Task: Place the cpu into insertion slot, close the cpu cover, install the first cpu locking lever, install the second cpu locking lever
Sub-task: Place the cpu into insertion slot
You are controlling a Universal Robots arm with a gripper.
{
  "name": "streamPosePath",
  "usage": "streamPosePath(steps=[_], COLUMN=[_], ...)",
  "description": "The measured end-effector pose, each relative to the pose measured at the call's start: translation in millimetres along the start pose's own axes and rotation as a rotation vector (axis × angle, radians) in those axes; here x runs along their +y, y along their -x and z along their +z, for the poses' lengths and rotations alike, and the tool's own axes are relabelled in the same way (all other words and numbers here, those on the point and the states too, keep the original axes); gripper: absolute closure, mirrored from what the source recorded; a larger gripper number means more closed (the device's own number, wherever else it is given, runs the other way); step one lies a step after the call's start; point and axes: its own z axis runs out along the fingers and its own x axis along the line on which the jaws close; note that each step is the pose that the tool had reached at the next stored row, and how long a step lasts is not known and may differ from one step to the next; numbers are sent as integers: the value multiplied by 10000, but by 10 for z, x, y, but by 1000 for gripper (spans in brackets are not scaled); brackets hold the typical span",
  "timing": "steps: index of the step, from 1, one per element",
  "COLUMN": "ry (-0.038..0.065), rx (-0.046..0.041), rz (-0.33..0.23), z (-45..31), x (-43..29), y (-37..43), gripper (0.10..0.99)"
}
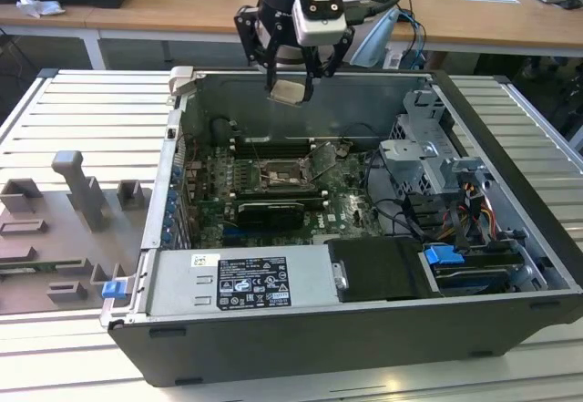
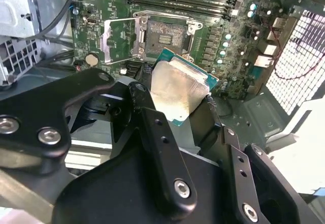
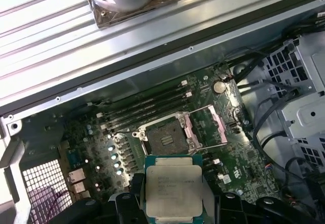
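Black fingers point(image 2: 152, 122) of the gripper point(image 2: 179, 106) sit closest in the second wrist view. They are clamped on two opposite edges of the one cpu point(image 2: 175, 87) and hide its lower corner. In the exterior view the cpu hangs high over the open computer case point(image 1: 510, 147), well apart from the single insertion slot point(image 3: 165, 137), which lies bare on the green board point(image 3: 244, 168). One cpu cover point(image 3: 208, 127) stands hinged up beside the slot. The locking levers are thin but can be made out in the wrist views. What look like four long memory slots point(image 3: 147, 104) run alongside the socket.
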Motion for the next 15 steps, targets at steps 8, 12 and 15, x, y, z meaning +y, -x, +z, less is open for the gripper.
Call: streamPosePath(steps=[8,12,15], ry=[1,-12,-15], rx=[-26,-24,-27], rz=[547,606,625], z=[18,41,57], x=[-2,-3,-4], y=[-1,3,4], gripper=[549,549,549])
